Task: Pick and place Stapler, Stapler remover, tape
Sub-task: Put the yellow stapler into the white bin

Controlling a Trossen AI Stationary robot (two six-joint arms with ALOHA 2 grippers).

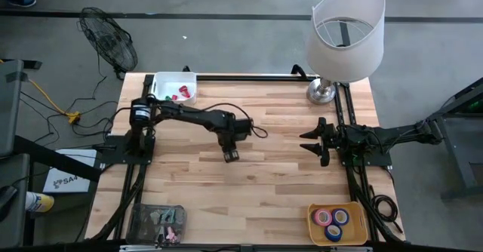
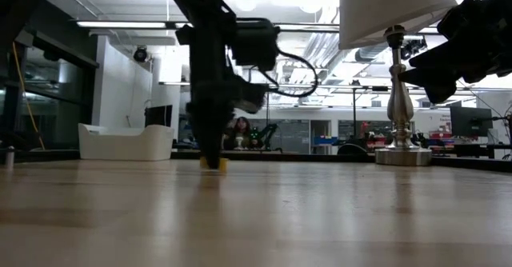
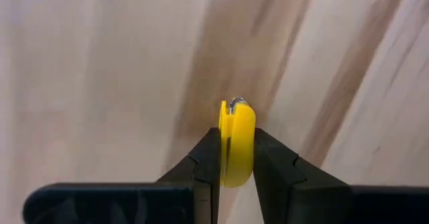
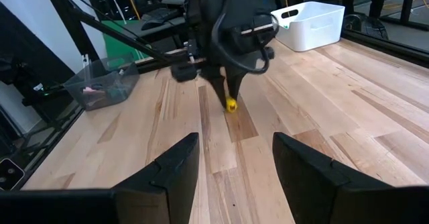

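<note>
The small yellow staple remover (image 3: 236, 140), with a bit of metal at its far end, sits between the fingers of my left gripper (image 1: 231, 155) near the middle of the table. It also shows as a yellow spot in the low view (image 2: 213, 164) and in the right wrist view (image 4: 230, 104). My right gripper (image 1: 313, 140) waits open at the table's right side, raised above the wood, with nothing between its fingers (image 4: 175, 163). No stapler shows. Tape rolls (image 1: 332, 218) lie in a yellow tray. My left gripper holds the yellow staple remover pinched between its two fingers (image 3: 208, 160), which lie on its flat yellow sides (image 3: 242, 150). The fingers come from above, pointing down. In the low view the remover's lower end (image 2: 213, 167) is at the table surface.
A white bin (image 1: 175, 87) with red items stands at the far left corner. A lamp (image 1: 343, 33) stands at the far right. At the near edge are the yellow tray (image 1: 355, 229) on the right and a clear box (image 1: 157, 222) on the left. Bare wood lies between.
</note>
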